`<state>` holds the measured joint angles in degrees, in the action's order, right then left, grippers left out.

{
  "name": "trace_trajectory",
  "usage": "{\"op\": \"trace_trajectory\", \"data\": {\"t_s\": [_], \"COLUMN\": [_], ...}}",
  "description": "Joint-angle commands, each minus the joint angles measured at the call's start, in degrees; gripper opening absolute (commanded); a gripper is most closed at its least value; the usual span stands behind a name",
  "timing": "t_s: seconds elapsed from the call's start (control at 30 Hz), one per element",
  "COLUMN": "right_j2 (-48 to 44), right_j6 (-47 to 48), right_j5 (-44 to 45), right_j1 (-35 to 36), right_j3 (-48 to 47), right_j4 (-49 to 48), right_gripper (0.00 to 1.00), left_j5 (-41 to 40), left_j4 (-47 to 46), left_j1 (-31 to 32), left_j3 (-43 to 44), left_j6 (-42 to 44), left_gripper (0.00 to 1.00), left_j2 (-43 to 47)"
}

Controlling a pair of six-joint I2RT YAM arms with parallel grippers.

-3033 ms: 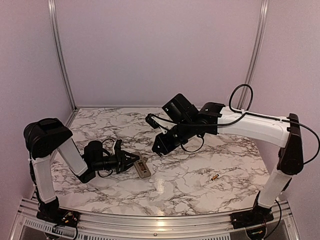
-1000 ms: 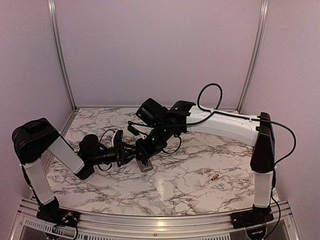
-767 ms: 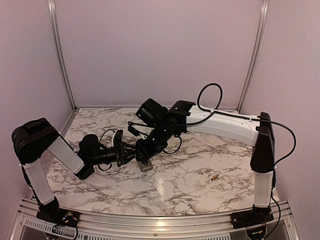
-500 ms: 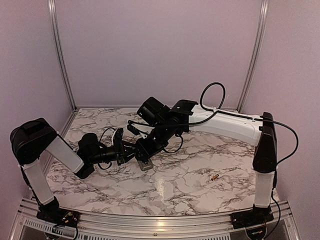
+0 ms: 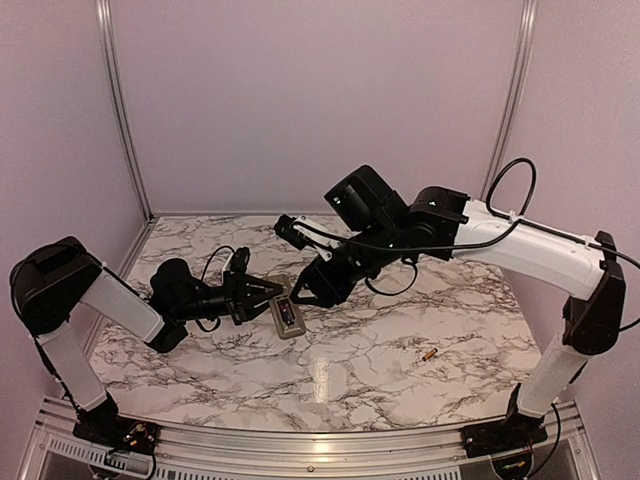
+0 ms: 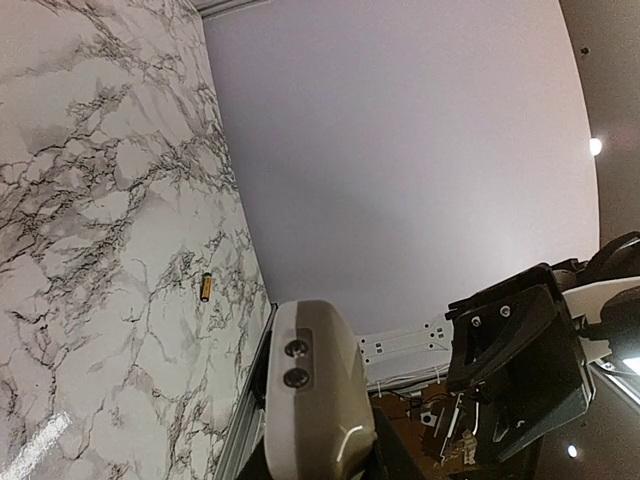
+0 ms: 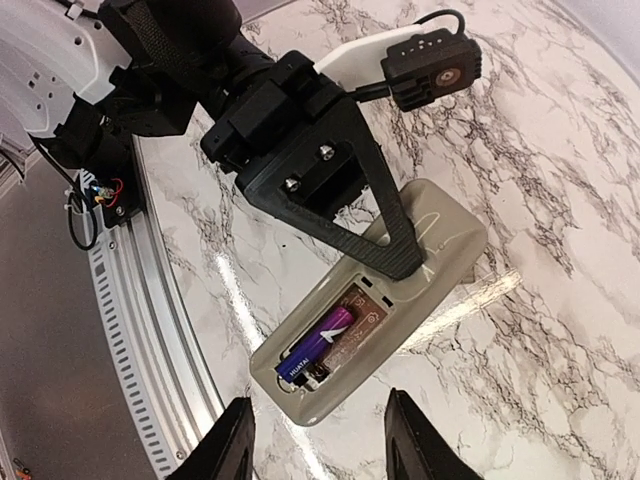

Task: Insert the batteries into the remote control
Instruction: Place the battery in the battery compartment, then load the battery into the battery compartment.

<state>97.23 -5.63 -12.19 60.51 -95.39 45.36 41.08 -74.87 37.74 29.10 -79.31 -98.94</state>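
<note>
- Remote (image 7: 445, 245) back side up, ctr-left of table (image 5: 400, 310); L gripper (image 5: 265, 297) clamped on its 12 o'clock end.
- Dark battery (image 7: 320, 340) sits in bay; gold battery (image 5: 428, 355) loose at 4 o'clock, well apart.
- R gripper (image 7: 320, 435) part open, empty, over bay.
- Gold battery prob. light, stiff, slick, rolls; pinch mid-barrel.

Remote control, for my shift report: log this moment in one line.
remote control: held by left pincer | one battery seated | right pincer: open
</note>
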Motion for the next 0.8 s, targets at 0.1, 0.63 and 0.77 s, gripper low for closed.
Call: {"op": "trace_trajectory", "data": {"t_s": [0.1, 0.63, 0.77], "right_j2": [-2.82, 0.92, 1.37], "right_j6": [9.02, 17.60, 18.23], "right_j5": [-3.06, 1.30, 1.27], "right_j1": [0.60, 4.09, 4.24], "right_j3": [3.40, 1.24, 0.68], "right_j4": [-3.71, -0.83, -0.10], "right_gripper": [0.41, 0.34, 0.34], "left_j5": [1.74, 3.23, 3.42], "left_j4": [-26.64, -26.61, -26.63], "left_j1": [0.14, 0.93, 1.02], "left_j3": [1.58, 1.99, 2.13], "left_j6": [-0.68, -0.32, -0.40], "left_gripper": [0.00, 0.00, 0.00], "left_j2": [1.13, 1.46, 1.40]}}
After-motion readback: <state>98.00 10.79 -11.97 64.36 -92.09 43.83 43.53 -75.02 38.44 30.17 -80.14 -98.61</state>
